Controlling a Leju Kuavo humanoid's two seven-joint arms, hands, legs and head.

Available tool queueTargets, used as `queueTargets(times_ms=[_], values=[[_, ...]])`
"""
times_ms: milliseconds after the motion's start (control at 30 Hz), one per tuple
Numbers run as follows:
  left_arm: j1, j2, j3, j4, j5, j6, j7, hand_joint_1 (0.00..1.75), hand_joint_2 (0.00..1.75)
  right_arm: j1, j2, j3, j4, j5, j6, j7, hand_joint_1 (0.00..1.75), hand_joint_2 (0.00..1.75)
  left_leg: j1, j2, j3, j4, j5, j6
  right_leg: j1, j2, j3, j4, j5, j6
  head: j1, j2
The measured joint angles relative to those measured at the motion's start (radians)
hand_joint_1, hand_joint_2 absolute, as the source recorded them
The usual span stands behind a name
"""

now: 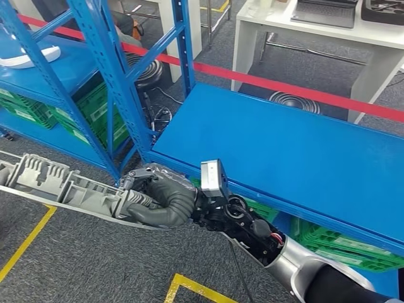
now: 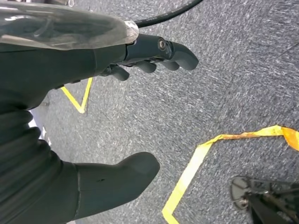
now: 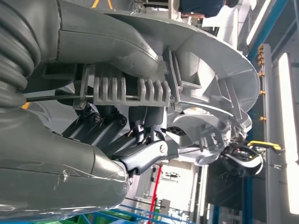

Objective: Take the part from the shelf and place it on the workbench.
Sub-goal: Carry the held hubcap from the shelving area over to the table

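Gripping the long grey part (image 1: 57,183) at one end only, the right hand (image 1: 160,196) carried it clear of the blue shelf (image 1: 295,151), over the floor; the unsupported length could sag, twist loose, or clip the upright (image 1: 114,82). The left hand (image 2: 88,116) hung empty, fingers apart.

Grey carpet floor (image 1: 86,265) with yellow tape lines (image 1: 26,243), white desks (image 1: 314,28) behind red barrier tape (image 1: 286,85), possibly a laptop (image 1: 326,12)

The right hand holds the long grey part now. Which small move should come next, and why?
Probably carry it clear of the shelf: the right hand grips the grey part at one end, beside the blue shelf edge, over carpet, not on any workbench.
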Motion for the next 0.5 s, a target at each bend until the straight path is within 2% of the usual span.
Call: queueTargets(times_ms=[67, 100, 167, 233, 267, 300, 367, 400, 433, 467, 500], values=[[-0.002, 0.002, 0.002, 0.0, 0.0, 0.0, 0.0, 0.0, 1.75, -0.002, 0.004, 0.0, 0.001, 0.0, 0.0, 0.0, 1.75, 1.75, -0.007, 0.019, 0.068, -0.131, 0.044, 0.012, 0.003, -0.007, 0.003, 0.0, -0.003, 0.006, 0.0, 0.0], [-0.003, 0.002, 0.004, 0.0, 0.0, 0.0, 0.0, 0.0, 1.75, -0.004, 0.005, 0.0, 0.001, 0.0, 0.0, 0.0, 1.75, 1.75, -0.011, 0.023, 0.082, -0.159, 0.05, 0.017, 0.005, -0.009, 0.004, 0.0, -0.005, 0.01, 0.001, 0.0], [-0.004, 0.003, 0.007, 0.0, 0.0, 0.001, 0.0, 0.0, 1.75, -0.006, 0.008, 0.001, 0.002, 0.0, 0.001, -0.001, 1.75, 1.75, -0.014, 0.013, 0.082, -0.168, 0.051, 0.028, 0.005, -0.015, 0.007, -0.003, -0.008, 0.021, 0.002, 0.0], [-0.003, 0.004, 0.01, 0.0, 0.0, 0.001, 0.0, 0.0, 1.75, -0.006, 0.009, 0.001, 0.002, 0.0, 0.001, -0.001, 1.75, 1.75, -0.01, 0.003, 0.087, -0.176, 0.055, 0.038, 0.003, -0.007, 0.003, 0.016, -0.024, 0.032, 0.003, 0.0], [-0.003, 0.004, 0.011, 0.0, 0.0, 0.002, 0.0, 0.0, 1.75, -0.006, 0.009, 0.001, 0.002, 0.0, 0.001, -0.001, 1.75, 1.75, -0.007, -0.001, 0.089, -0.18, 0.058, 0.043, 0.003, 0.003, -0.013, 0.053, -0.048, 0.035, 0.006, 0.0], [-0.003, 0.003, 0.011, 0.0, 0.0, 0.002, 0.0, 0.0, 1.75, -0.005, 0.01, 0.001, 0.002, 0.0, 0.001, -0.001, 1.75, 1.75, -0.006, -0.005, 0.091, -0.182, 0.059, 0.047, 0.002, 0.014, -0.04, 0.114, -0.082, 0.038, 0.01, 0.0], [-0.003, 0.003, 0.012, 0.0, -0.002, 0.002, 0.001, 0.0, 1.75, -0.002, 0.009, 0.001, 0.004, 0.001, 0.001, -0.002, 1.75, 1.75, -0.007, -0.014, 0.091, -0.182, 0.058, 0.051, 0.002, 0.026, -0.11, 0.261, -0.147, 0.04, 0.018, 0.0], [-0.003, 0.003, 0.012, 0.0, -0.003, 0.002, 0.001, 0.0, 1.75, 0.001, 0.009, 0.001, 0.005, 0.001, 0.0, -0.001, 1.75, 1.75, -0.007, -0.021, 0.091, -0.181, 0.058, 0.051, 0.002, 0.027, -0.132, 0.305, -0.157, 0.041, 0.021, 0.0], [-0.003, 0.003, 0.012, 0.0, -0.004, 0.002, 0.002, 0.0, 1.75, 0.004, 0.009, 0.001, 0.006, 0.002, -0.001, -0.001, 1.75, 1.75, -0.007, -0.029, 0.092, -0.181, 0.058, 0.051, 0.001, 0.028, -0.137, 0.309, -0.145, 0.04, 0.024, 0.0], [-0.003, 0.002, 0.012, 0.0, -0.005, 0.002, 0.002, 0.0, 1.75, 0.005, 0.009, 0.001, 0.007, 0.003, -0.002, -0.001, 1.75, 1.75, -0.007, -0.036, 0.093, -0.18, 0.057, 0.05, 0.001, 0.029, -0.119, 0.268, -0.115, 0.039, 0.027, 0.0], [-0.002, 0.002, 0.012, 0.0, -0.007, 0.002, 0.002, 0.0, 1.75, 0.006, 0.009, 0.001, 0.007, 0.004, -0.004, 0.0, 1.75, 1.75, -0.006, -0.044, 0.095, -0.178, 0.056, 0.049, 0.0, 0.034, -0.085, 0.194, -0.073, 0.037, 0.03, 0.0]])
